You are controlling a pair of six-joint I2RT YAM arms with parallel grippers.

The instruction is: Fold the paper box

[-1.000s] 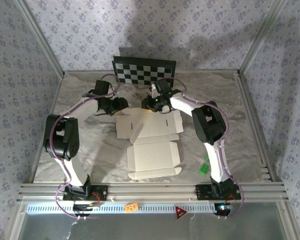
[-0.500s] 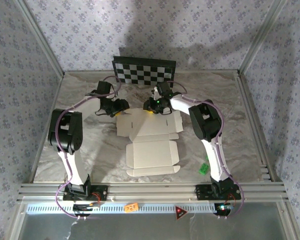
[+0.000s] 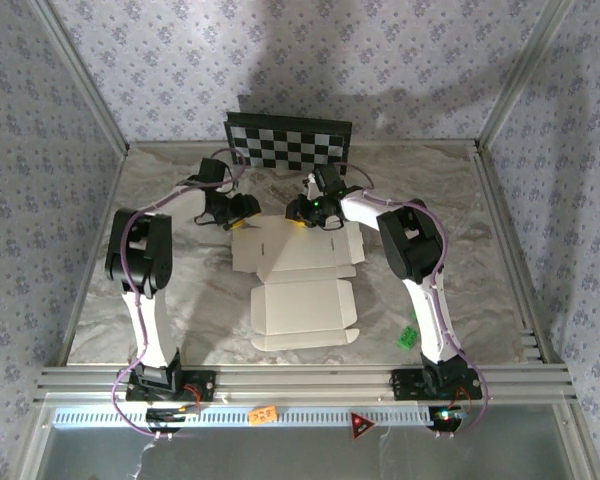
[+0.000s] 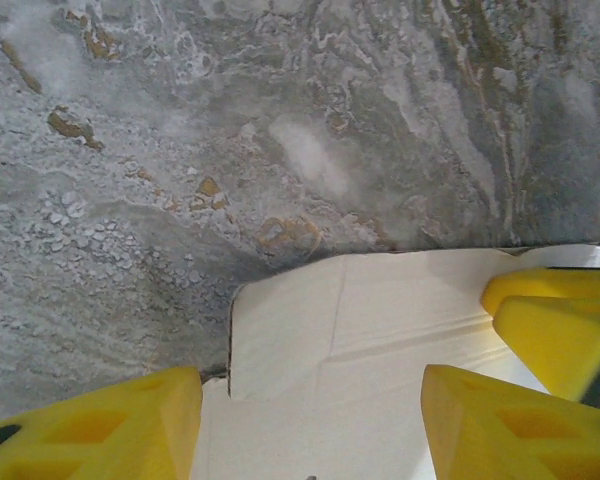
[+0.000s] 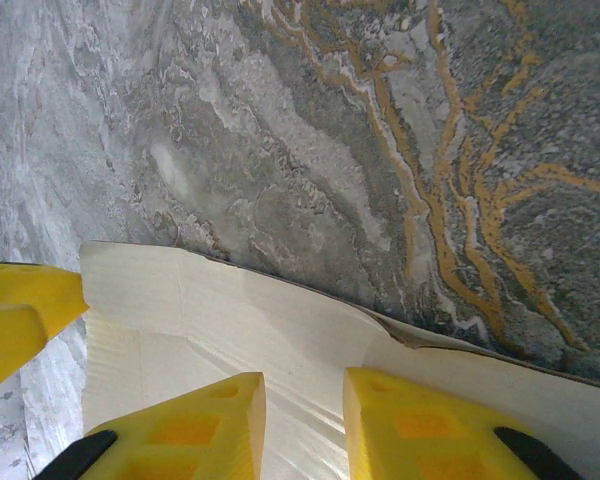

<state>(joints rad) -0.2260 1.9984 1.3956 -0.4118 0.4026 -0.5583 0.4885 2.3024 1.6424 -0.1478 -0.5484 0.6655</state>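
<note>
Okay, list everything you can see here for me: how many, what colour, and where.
paper box: one, cream-white, lying unfolded and flat at the table's centre
checkerboard panel: one, black and white, upright at the table's far edge
small green item: one, green, on the table by the right arm's lower link; too small to identify
table: one, grey marbled, under everything
left pincer: one, yellow fingers, open over the box's far left corner
right pincer: one, yellow fingers, narrowly open over the box's far edge
</note>
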